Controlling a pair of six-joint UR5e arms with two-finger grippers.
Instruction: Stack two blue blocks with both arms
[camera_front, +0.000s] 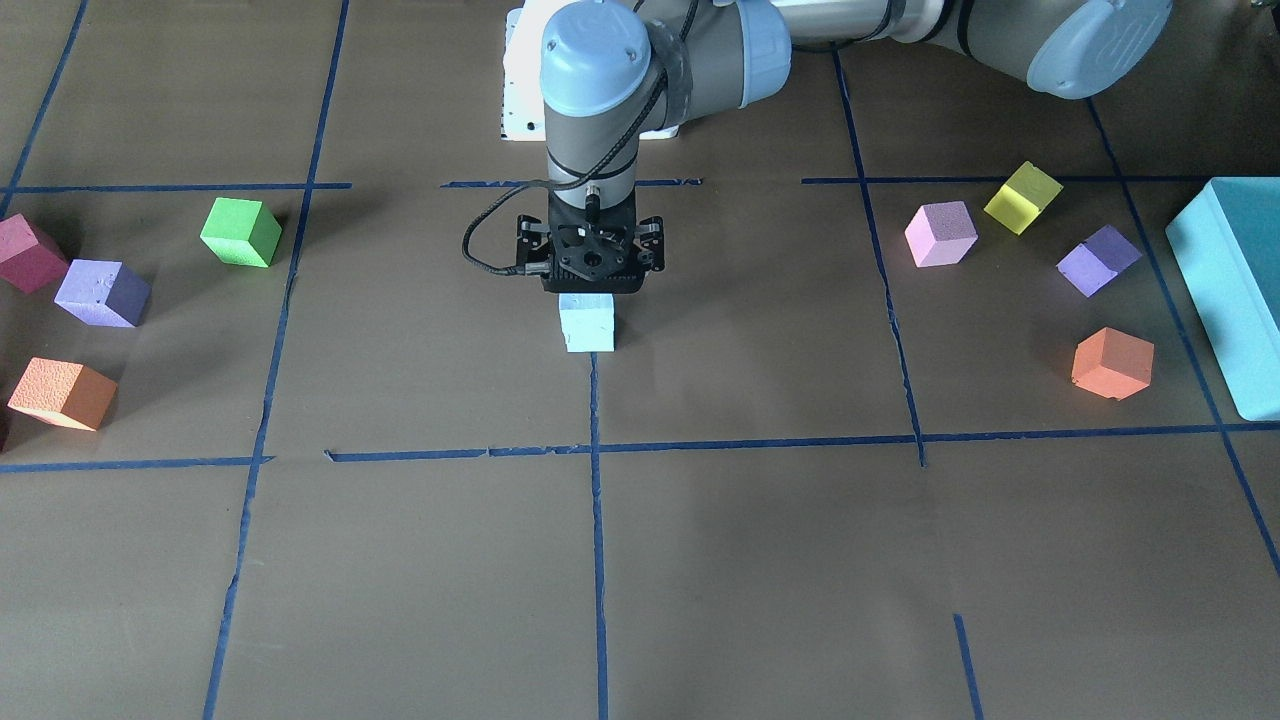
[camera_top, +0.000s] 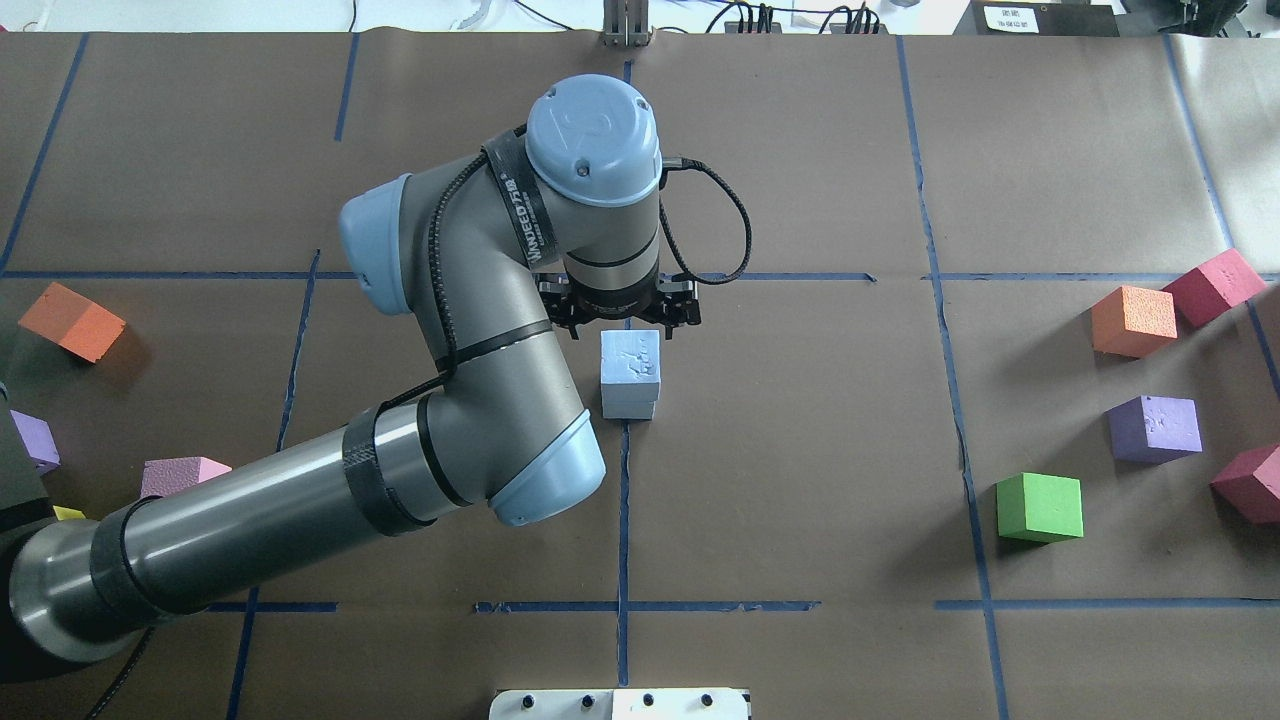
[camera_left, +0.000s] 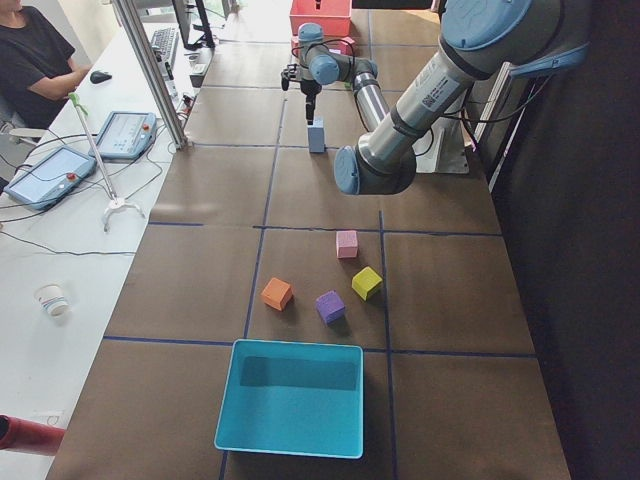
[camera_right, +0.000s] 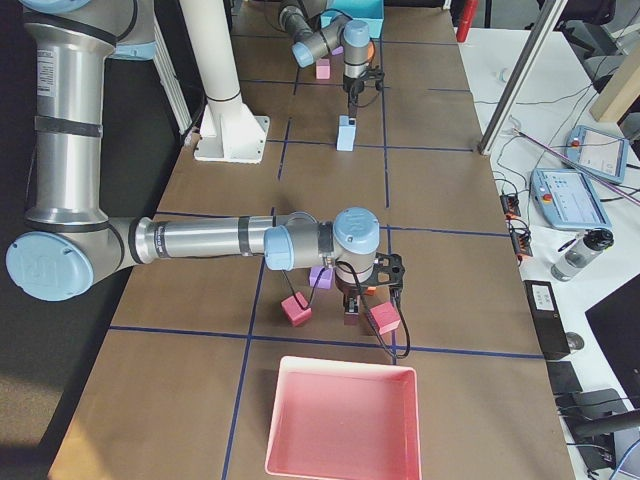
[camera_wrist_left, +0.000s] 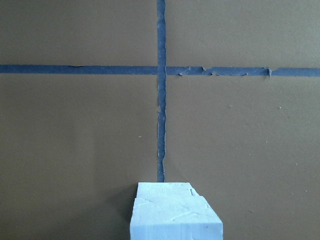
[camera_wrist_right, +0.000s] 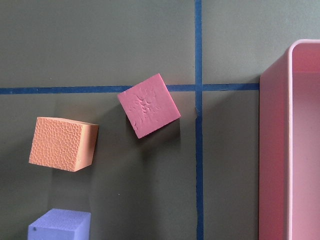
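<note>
Hanging straight over the two blue blocks (camera_top: 630, 378), the left end effector (camera_front: 590, 268) had its jaws spread wide & gripped nothing. The blocks sat stacked one on the other at mid-counter, right on a blue tape line (camera_wrist_left: 161, 125), w/ the top cube's edges set slightly off from the lower one's. In the left wrist view the stack's top face sat at the bottom edge, w/ bare counter (camera_front: 760, 560) beyond it.

The right end effector (camera_right: 350, 318) hovered well apart from the stack, low over a cluster of cubes near the pink tray (camera_wrist_right: 280, 150). Whether it was wide or narrow couldn't be told, since only the side view showed it.

Materials: both blue blocks were pale foam w/ rough, scratched faces & square corners. The counter was matte brown paper w/ a blue tape grid, frayed in spots. Under the right wrist cam lay an orange cube (camera_wrist_right: 62, 142) w/ pebbled skin, a maroon cube (camera_wrist_right: 149, 105) w/ a dimpled patch on top, & a purple cube (camera_wrist_right: 60, 225). The pink tray was smooth w/ a rounded rim. The teal box (camera_left: 290, 395) at the counter's left end was smooth-walled & rectangular.
</note>
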